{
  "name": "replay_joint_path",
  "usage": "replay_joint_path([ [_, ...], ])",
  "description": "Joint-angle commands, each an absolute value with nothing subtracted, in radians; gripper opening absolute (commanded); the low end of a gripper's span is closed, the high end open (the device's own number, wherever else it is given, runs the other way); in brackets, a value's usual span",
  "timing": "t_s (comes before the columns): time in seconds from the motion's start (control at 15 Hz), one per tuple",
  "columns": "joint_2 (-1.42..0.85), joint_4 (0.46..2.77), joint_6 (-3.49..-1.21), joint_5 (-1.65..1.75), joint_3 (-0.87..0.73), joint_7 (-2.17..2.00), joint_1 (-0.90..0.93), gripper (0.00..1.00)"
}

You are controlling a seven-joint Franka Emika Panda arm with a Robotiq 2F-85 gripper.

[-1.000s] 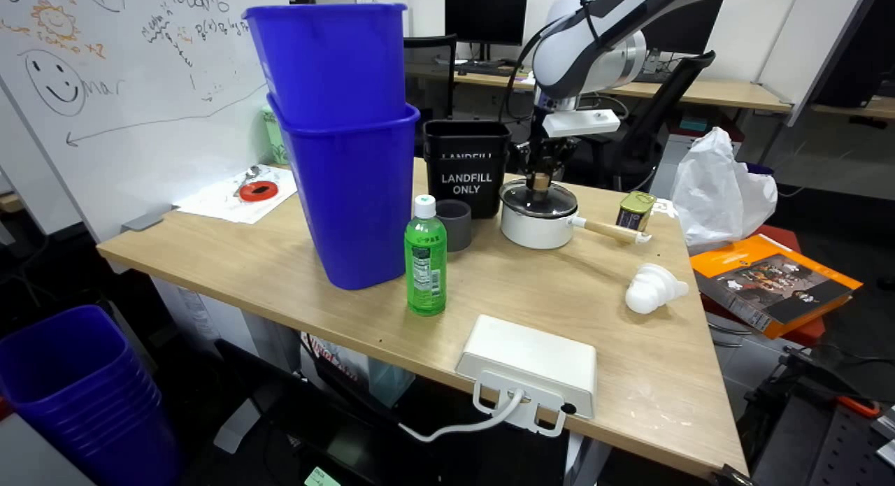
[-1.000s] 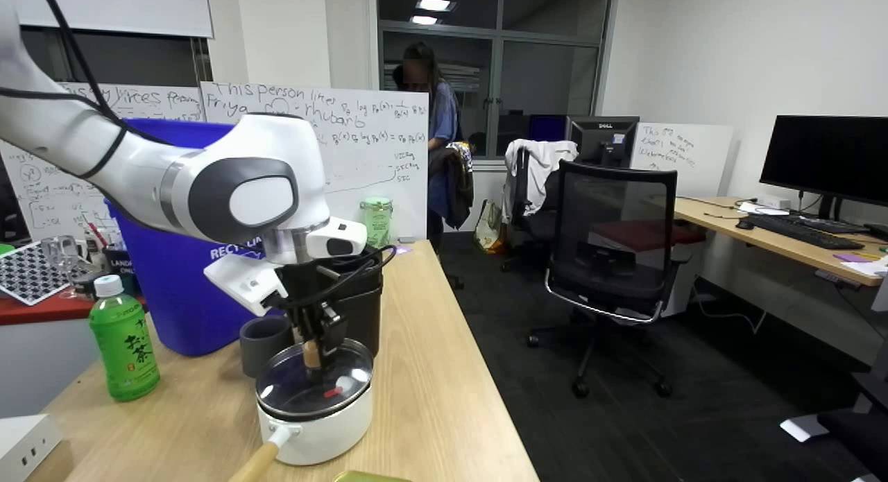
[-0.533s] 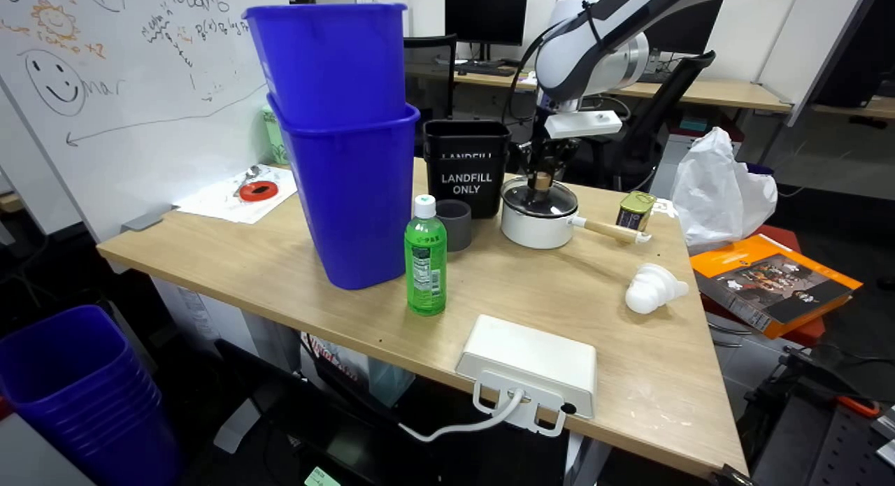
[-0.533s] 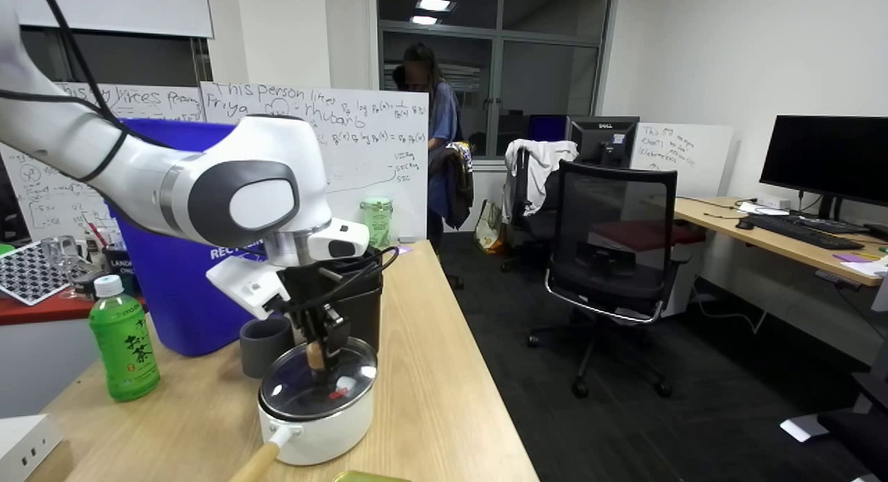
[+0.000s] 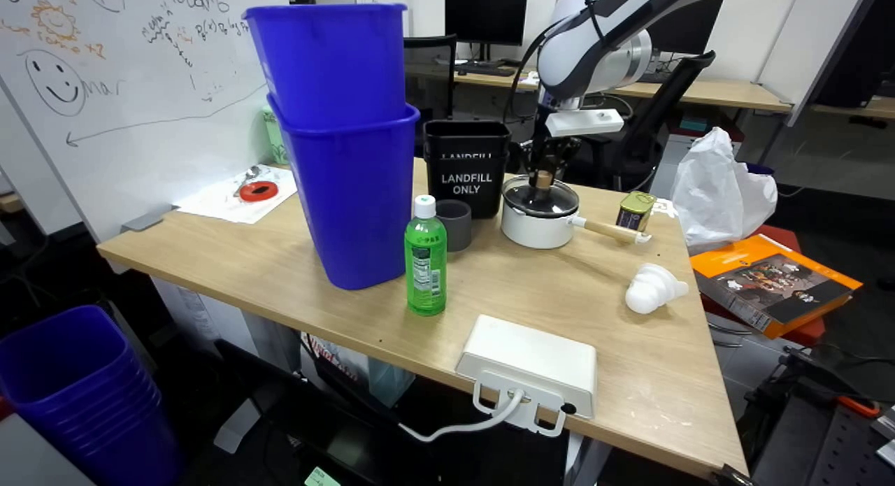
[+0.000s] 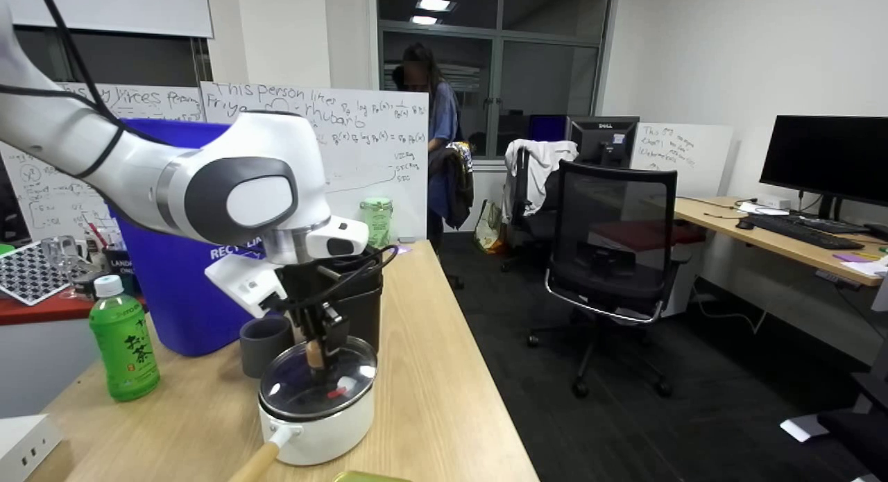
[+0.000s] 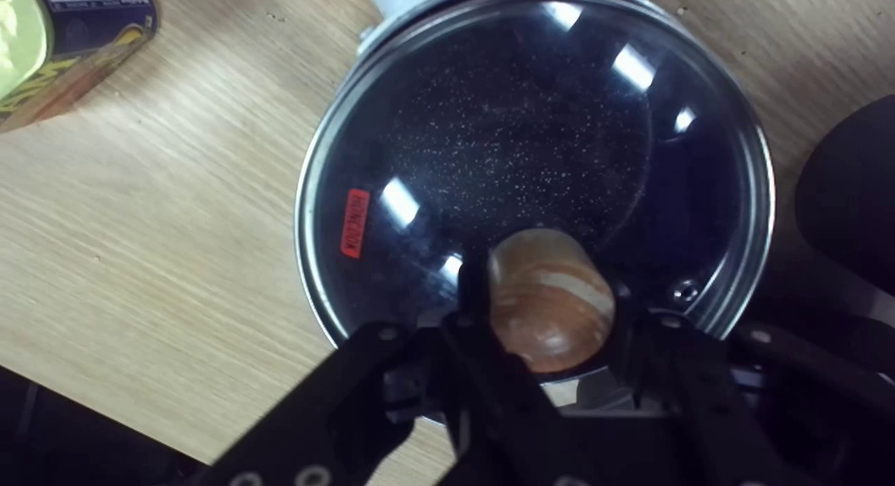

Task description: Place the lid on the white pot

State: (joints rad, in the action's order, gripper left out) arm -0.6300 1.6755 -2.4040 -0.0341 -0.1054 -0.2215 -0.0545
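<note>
The lid (image 5: 521,199) is round, see-through dark glass with a metal rim and a brown wooden knob. It lies over the opening of the white pot (image 5: 535,233) in both exterior views. The pot (image 6: 333,437) has a pale wooden handle. The lid's rim (image 6: 298,395) sits slightly off the pot's edge; I cannot tell if it is fully seated. My gripper (image 6: 322,357) points down from above. In the wrist view my gripper (image 7: 549,297) has one finger on each side of the knob and is shut on it. The pot's dark inside shows through the lid.
A grey cup (image 5: 454,225) and black landfill bins (image 5: 466,171) stand close beside the pot. Tall blue bins (image 5: 349,192) and a green bottle (image 5: 426,262) are further off. A can (image 5: 635,210) stands near the pot's handle. A white box (image 5: 531,360) lies at the table edge.
My gripper and the lid have shifted slightly over the pot, a little toward the handle side in an exterior view. Over the last half second they barely move. The pot stays in place.
</note>
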Motion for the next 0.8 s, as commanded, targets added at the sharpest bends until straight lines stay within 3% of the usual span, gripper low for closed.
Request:
replay_joint_path([
  [0.0, -0.582, 1.734, -2.423, -0.022, -0.119, -0.244, -0.039, 0.16],
  [0.73, -0.573, 1.791, -2.521, 0.026, -0.137, -0.263, -0.009, 0.16],
])
